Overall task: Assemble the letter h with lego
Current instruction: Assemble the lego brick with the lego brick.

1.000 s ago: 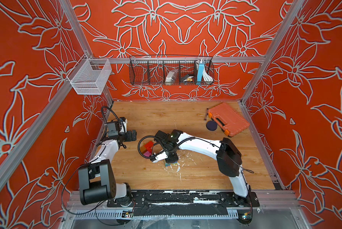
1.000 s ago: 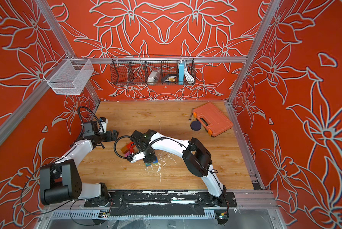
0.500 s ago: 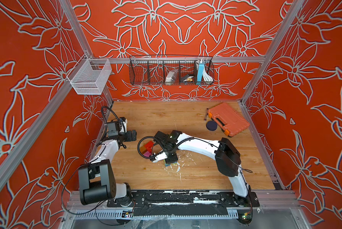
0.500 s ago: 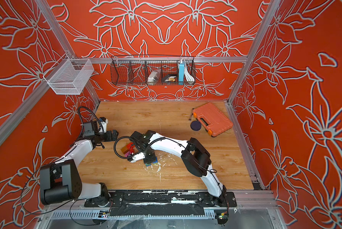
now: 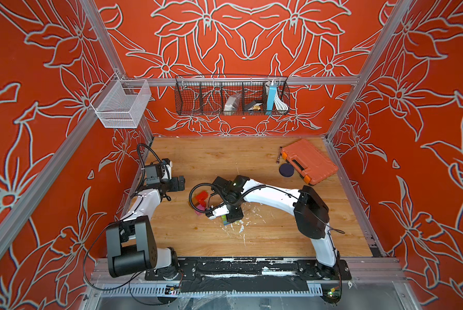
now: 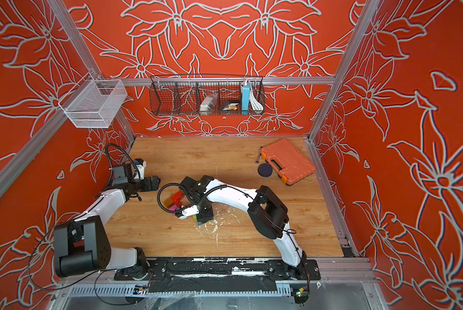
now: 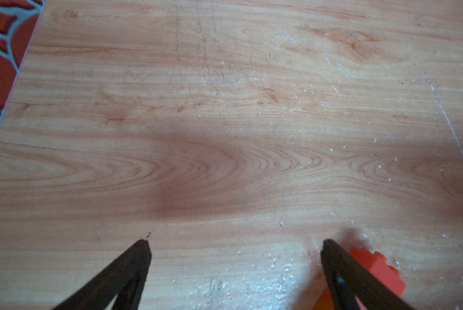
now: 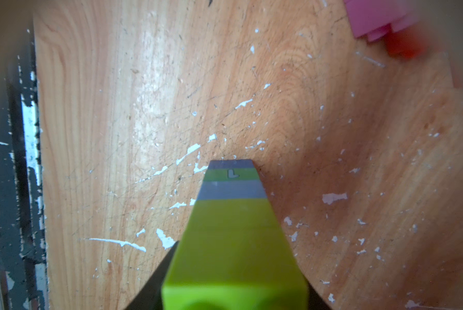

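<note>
Nearest the front of the counter (image 5: 265, 236), the right tool (image 8: 235, 290) straddles an upright lego stack (image 8: 233, 241). The stack is lime on top with grey-blue and green bands below, and it stands on the wood. Whether the fingers grip it or stand clear cannot be told. Just beyond lie a pink brick (image 8: 372, 18) and red bricks (image 5: 202, 197). Farther back, the left tool (image 7: 235, 243) gapes wide, holding nothing. The orange case (image 5: 308, 161) lies farthest.

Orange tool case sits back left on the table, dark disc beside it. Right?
No: the orange tool case sits back right on the table, as both top views show. The dark disc is beside it.
</note>
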Available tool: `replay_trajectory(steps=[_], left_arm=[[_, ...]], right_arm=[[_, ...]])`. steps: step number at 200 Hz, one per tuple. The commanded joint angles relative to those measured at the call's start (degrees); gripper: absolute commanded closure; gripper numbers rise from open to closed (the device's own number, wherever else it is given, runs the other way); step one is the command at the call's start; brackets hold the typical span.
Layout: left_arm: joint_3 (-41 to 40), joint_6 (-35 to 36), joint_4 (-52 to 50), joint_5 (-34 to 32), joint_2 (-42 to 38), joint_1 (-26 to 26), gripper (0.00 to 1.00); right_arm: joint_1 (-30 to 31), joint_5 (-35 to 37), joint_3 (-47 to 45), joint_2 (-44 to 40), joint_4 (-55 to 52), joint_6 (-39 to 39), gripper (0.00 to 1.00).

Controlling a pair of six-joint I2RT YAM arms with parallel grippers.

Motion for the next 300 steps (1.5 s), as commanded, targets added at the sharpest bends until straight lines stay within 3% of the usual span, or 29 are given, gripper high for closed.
replay_trajectory(steps=[1,61,138,207,223,241,300], left_arm=[[0.94,0.01,-1.27,0.44,0.18,0.29,0.0],[1.03,0.17,-1.35,0.68,0.3,0.3,0.0],[1.28,0.09,-1.78,0.38,0.58,0.34,0.0],[1.01,0.28,-1.94,0.43,0.15,0.3,0.0],[1.25,0.19,-2.08,0.27,0.49,0.36,0.0],[1.1,0.19,-1.98,0.32,0.32,0.31,0.0],[1.1,0.19,-1.96,0.35,0.3,0.3,0.0]], right_arm=[[-0.93,-3.01,-0.95,-2.04,-0.93,-0.33,0.51],[-1.21,-3.77,-3.44,-1.67,1.5,-0.44,0.72],[-1.29,-0.48,-12.07,-4.2,8.98,2.54,0.77],[-1.29,-0.55,-10.36,-3.19,5.62,9.3,0.76],[-1.28,0.09,-9.68,-2.11,3.52,6.91,0.76],[-1.65,0.9,-8.57,0.0,-2.25,-1.42,0.78],[-3.58,-5.29,-9.4,-0.45,0.35,-2.45,0.79]])
